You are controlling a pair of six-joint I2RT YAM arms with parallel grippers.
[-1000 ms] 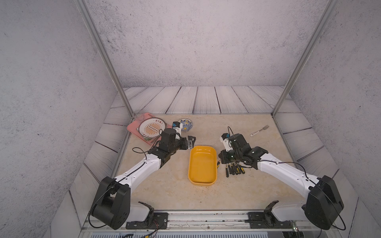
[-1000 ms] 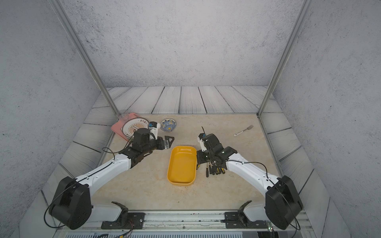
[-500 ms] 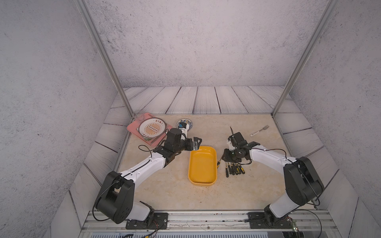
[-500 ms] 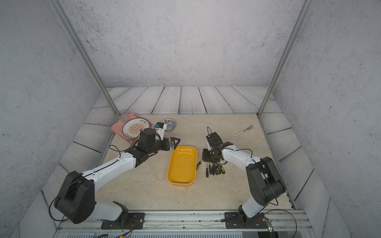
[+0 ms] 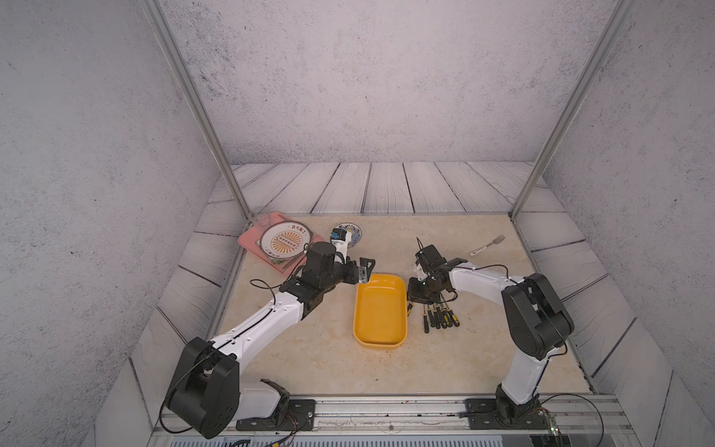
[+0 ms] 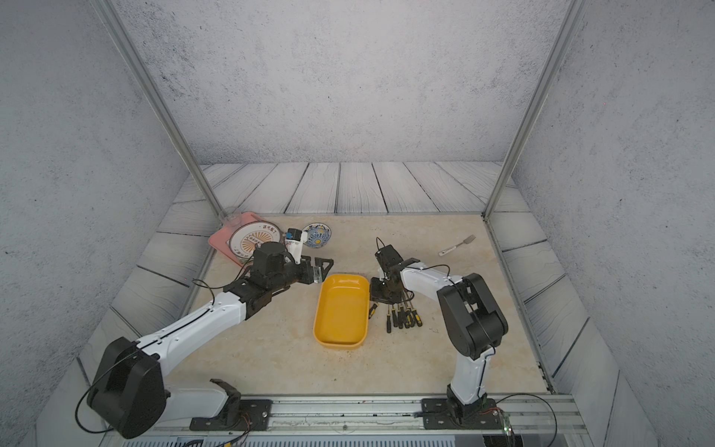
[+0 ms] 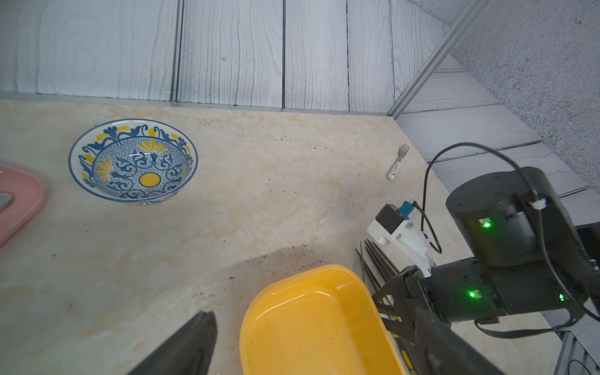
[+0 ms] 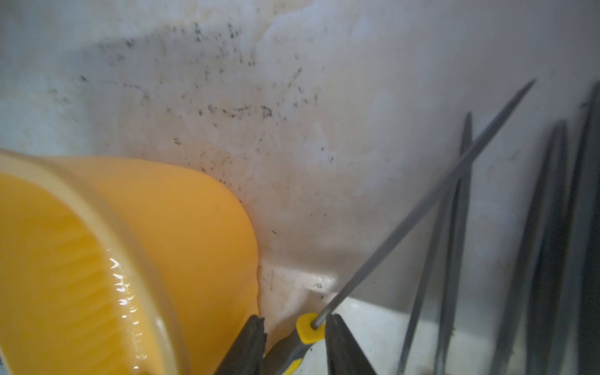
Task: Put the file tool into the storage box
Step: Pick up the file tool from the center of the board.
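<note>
**File lying outside the box, right claw straddling its handle**

The right gripper (image 8: 295, 321) is sitting low over the table, just right of the storage box (image 5: 381, 309). Its jaws are standing partly apart. In the right wrist view the file tool (image 8: 306, 327) is running between the two fingers. Its yellow collar is lying against one finger (image 8: 344, 344), and the grey handle is passing close by the other. I cannot tell whether the jaws are actually pinching the handle or only bracketing it.

In both top views the file's handle end (image 5: 409, 307) is poking out on the near side of the claw. It is lying on the table just beside the box's right wall, not inside the box. Its shaft is slanting away from the box and crossing over the nearest of the other files (image 5: 439, 319), which are lying in a row just to the right.

The box interior is showing only bare yellow plastic.

The left gripper (image 5: 365, 271) is hovering at the box's far left corner. Its jaws are spread wide and holding nothing.
</note>
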